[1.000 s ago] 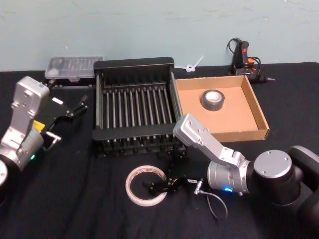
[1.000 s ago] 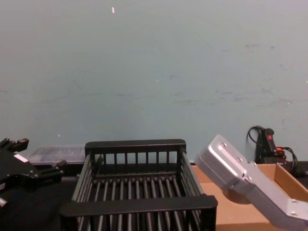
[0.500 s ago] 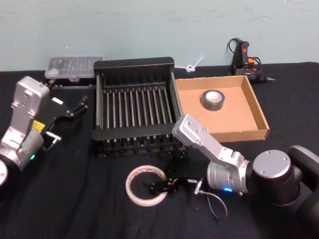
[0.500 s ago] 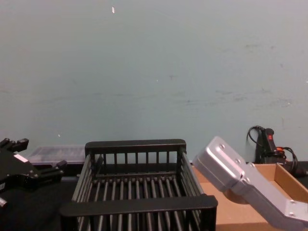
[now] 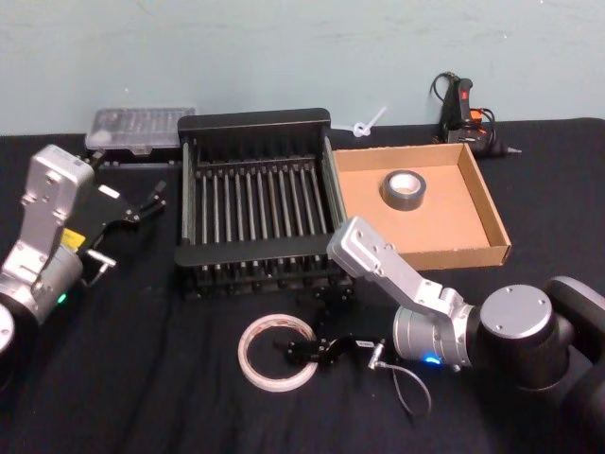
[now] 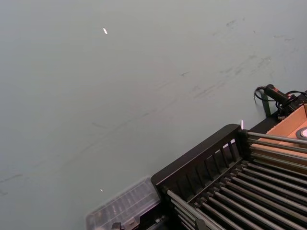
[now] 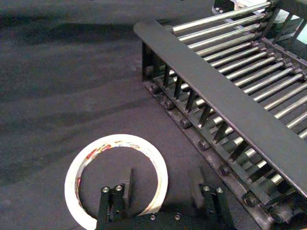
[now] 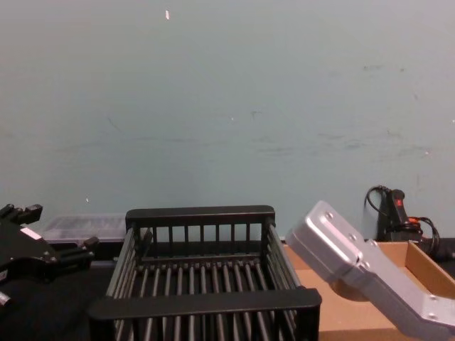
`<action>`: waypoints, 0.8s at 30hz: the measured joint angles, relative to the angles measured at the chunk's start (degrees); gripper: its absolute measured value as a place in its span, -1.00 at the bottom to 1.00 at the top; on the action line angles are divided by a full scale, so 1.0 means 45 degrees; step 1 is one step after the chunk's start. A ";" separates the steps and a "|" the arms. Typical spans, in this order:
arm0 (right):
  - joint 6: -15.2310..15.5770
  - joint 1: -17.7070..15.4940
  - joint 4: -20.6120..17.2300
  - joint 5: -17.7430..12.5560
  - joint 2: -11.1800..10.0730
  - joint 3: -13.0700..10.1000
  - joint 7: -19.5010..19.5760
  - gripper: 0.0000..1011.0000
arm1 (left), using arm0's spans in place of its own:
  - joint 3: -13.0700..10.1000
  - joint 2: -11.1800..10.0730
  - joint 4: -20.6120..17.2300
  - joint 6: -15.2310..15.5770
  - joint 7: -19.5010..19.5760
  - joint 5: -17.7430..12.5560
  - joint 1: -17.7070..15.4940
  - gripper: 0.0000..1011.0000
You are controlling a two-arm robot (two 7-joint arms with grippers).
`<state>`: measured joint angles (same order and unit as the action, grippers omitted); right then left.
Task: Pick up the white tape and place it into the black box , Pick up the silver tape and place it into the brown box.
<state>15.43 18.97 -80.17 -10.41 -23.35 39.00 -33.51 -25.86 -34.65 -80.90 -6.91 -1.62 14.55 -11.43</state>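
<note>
Straddled the white tape's (image 7: 117,177) rim near the table's front edge with right gripper (image 7: 163,191) jaws released; risked skidding the thin ring if clenched shallow.

White tape (image 5: 277,352) flat (table), silver tape (image 5: 403,189) in brown box (image 5: 492,223)

Black box (image 5: 253,213) stands open-topped; its near rim lies just beyond the white tape (image 5: 276,353). Right gripper (image 5: 301,352) straddles the tape's right edge, jaws apart. Bare cloth extends left of the tape. Brown box (image 5: 482,203) open above, silver tape (image 5: 403,189) inside.
</note>
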 joint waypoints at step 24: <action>-0.0017 -0.0001 0.0000 -0.0021 -0.0002 -0.0001 -0.0016 -0.79 | 0.0000 0.0000 0.0000 0.0000 0.0000 0.0000 0.0000 0.98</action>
<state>15.35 18.97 -80.17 -10.50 -23.36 39.00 -33.58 -25.86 -34.65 -80.90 -6.91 -1.62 14.55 -11.43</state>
